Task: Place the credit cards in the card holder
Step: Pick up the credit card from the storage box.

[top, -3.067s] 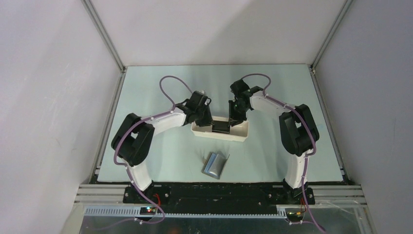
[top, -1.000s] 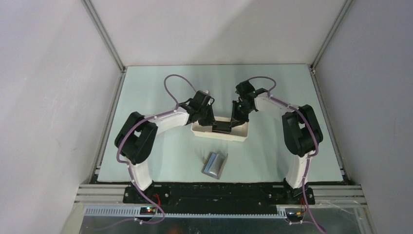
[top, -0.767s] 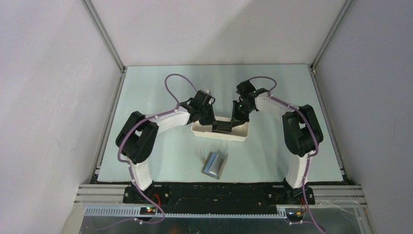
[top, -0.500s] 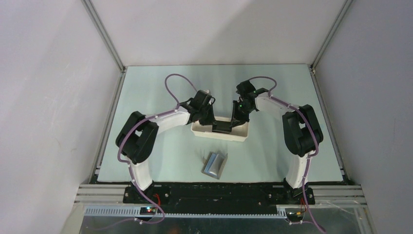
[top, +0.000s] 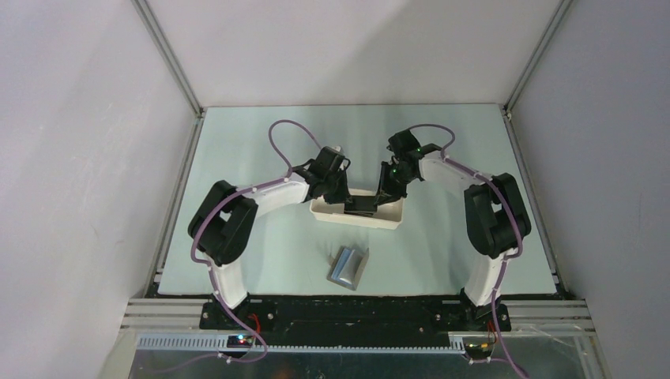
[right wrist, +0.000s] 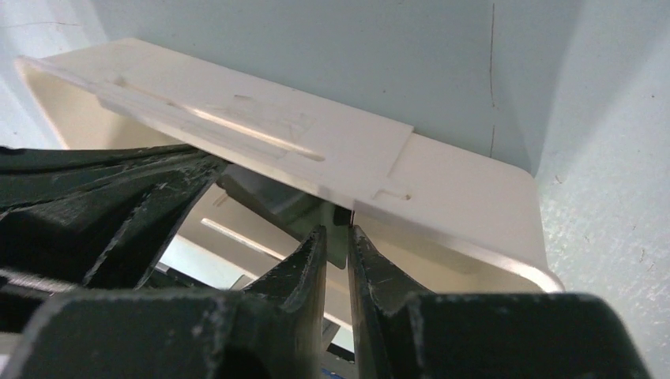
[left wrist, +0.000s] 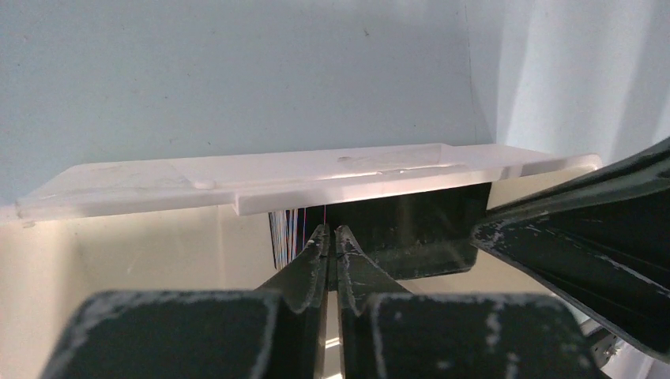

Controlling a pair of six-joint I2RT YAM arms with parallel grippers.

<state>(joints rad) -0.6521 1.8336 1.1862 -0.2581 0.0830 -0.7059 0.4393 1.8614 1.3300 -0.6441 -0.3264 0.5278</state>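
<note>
Reaching in from the left with the left arm [top: 261, 195], bent over the table [top: 237, 150] and down into the white tray [top: 332, 215] at mid-table. Narrowed at the left gripper [left wrist: 328, 230] to a hairline slit, with the fingertips [left wrist: 313, 246] inside the tray and close up against the credit cards [left wrist: 411, 229]. Cannot tell from the left wrist view whether anything is pinched in that slit. Showing there as dark, glossy faces below the tray's overhanging rim, with one rounded lower corner visible and thin coloured lines at the left edge.

Lying on the table nearer the arm bases than the tray, close to it but not touching: card holder [top: 348, 268], with its silvery-blue inner face showing, apart from both grippers.

Narrowed at the right gripper [right wrist: 338, 233] to a thin gap, with the credit cards seen as a dark plate beyond the fingertips and nothing between the jaws. Entering the tray from the right with the right arm [top: 450, 170], opposite the left gripper, the two sets of fingers close together over the tray's middle.
</note>
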